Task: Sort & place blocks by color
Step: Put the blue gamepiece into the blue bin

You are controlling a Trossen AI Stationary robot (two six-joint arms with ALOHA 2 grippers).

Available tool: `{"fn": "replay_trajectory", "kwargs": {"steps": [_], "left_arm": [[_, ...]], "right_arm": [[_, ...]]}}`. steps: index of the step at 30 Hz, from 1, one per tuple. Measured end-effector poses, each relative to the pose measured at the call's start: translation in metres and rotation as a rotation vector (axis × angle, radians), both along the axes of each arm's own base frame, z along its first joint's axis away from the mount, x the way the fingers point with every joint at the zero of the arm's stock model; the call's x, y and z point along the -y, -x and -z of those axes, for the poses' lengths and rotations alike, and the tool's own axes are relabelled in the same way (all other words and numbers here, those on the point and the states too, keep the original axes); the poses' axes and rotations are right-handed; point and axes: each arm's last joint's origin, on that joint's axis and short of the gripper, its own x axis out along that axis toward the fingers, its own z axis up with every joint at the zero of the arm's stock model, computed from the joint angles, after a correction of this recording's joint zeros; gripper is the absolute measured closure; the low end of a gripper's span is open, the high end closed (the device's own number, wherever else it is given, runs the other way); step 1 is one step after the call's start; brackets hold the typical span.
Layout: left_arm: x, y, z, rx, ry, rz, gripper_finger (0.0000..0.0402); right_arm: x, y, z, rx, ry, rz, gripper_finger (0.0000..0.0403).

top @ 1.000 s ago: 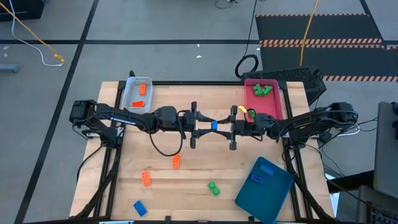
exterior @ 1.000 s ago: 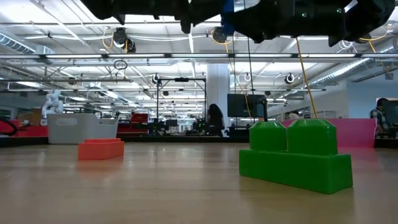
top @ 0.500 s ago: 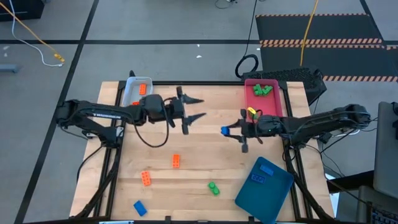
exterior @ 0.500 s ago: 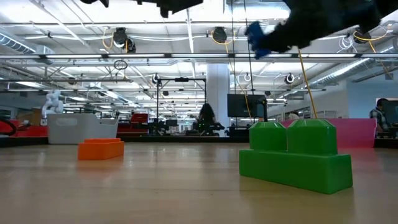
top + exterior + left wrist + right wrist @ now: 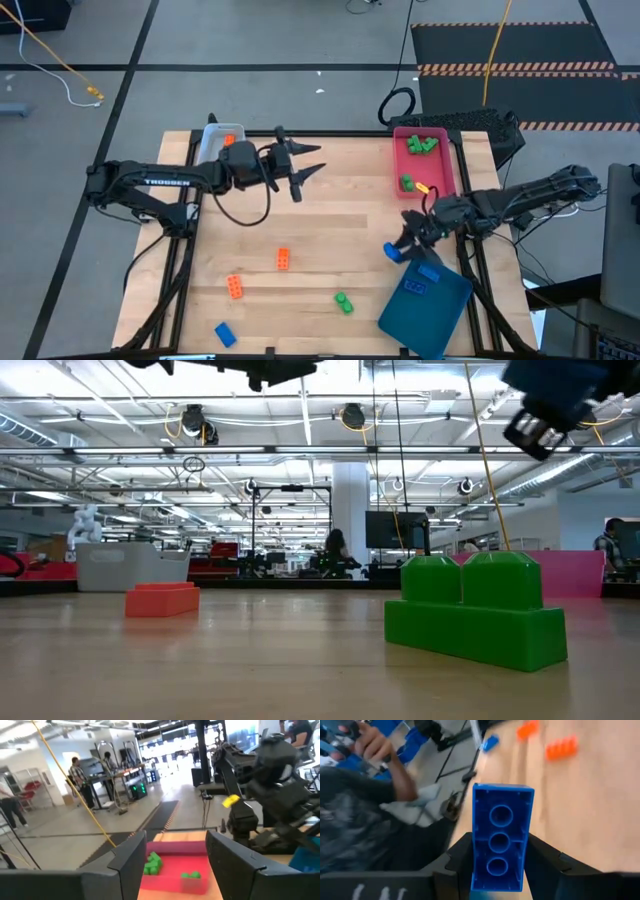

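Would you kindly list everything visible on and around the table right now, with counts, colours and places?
Pink tray: one, far right edge; green blocks inside.
Pale tray: one, far left corner, holding an orange block.
Dark-teal tray: one, near right corner, with blue blocks.
Loose orange blocks: two, near left half.
Loose green block: one, near centre.
Loose blue block: one, near left edge.
Left gripper: fingers open, empty, beside the pale tray.
Right gripper: shut on a blue block, beside the dark-teal tray.

R gripper (image 5: 393, 252) took blue block (image 5: 390, 252) to teal tray (image 5: 440, 305); L arm withdrew.
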Motion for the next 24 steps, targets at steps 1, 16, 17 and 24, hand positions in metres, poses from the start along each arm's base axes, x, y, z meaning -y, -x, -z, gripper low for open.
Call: {"fn": "replay_trajectory", "kwargs": {"steps": [1,16,17,24], "left_arm": [[-0.001,0.000,0.000,0.000,-0.008,-0.004,0.0200],[-0.015,0.003,-0.006,0.051,-0.045,-0.050,0.0215],[-0.015,0.003,-0.006,0.051,-0.045,-0.051,0.0215],[-0.015,0.003,-0.005,0.038,-0.058,-0.051,0.0215]], "right_arm": [[-0.003,0.002,0.002,-0.040,-0.030,-0.005,0.0276],[-0.042,0.036,0.031,-0.745,-0.300,0.081,0.0276],[-0.045,0.036,0.033,-0.760,-0.294,0.080,0.0276],[-0.062,0.041,0.042,-0.868,-0.271,0.078,0.0276]]}}
